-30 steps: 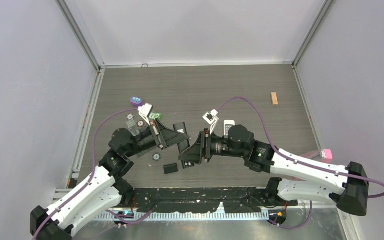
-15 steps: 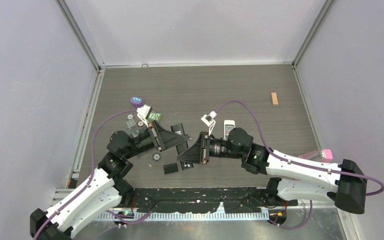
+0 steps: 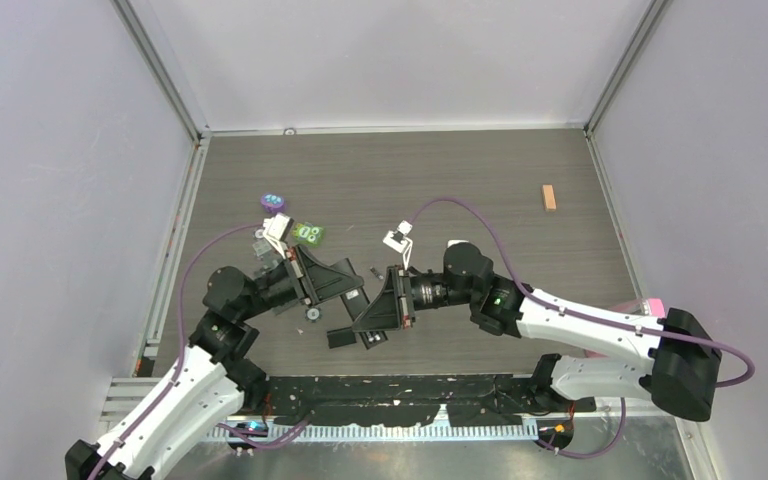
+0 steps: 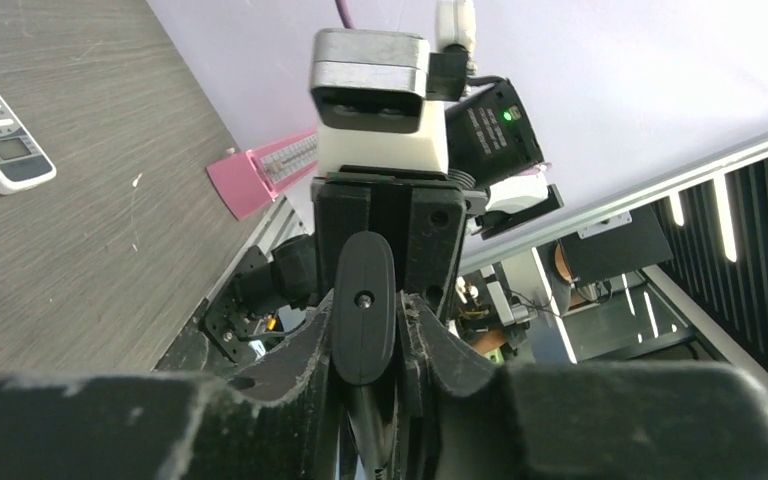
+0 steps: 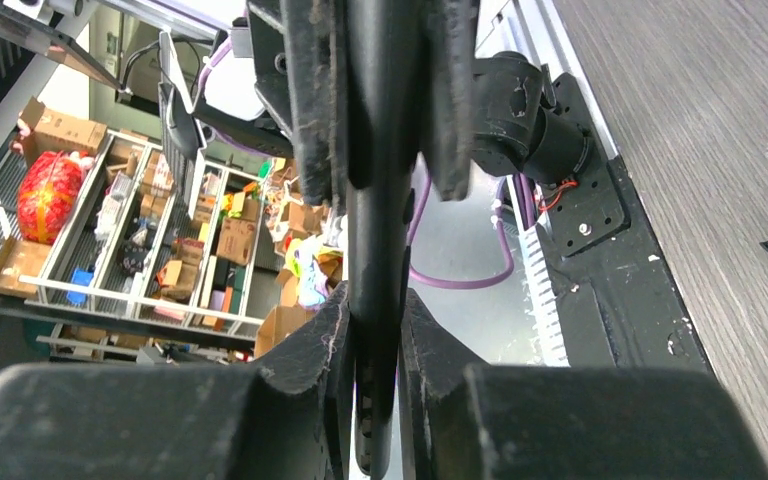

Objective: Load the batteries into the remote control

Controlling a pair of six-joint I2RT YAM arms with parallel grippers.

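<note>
Both ends of remote are clamped: L gripper on one, R gripper on the other, w/ long axis running jaw to jaw. White remote is seen well apart from it. Batteries can't be made out, so neither arm is judged nearer.

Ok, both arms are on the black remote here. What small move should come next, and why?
Probably the right gripper should open and back off a little. It and the left gripper are both clamped on the black remote, which spans the gap between them, so neither arm is free to fetch a battery. Letting one side go looks like the natural step.
</note>
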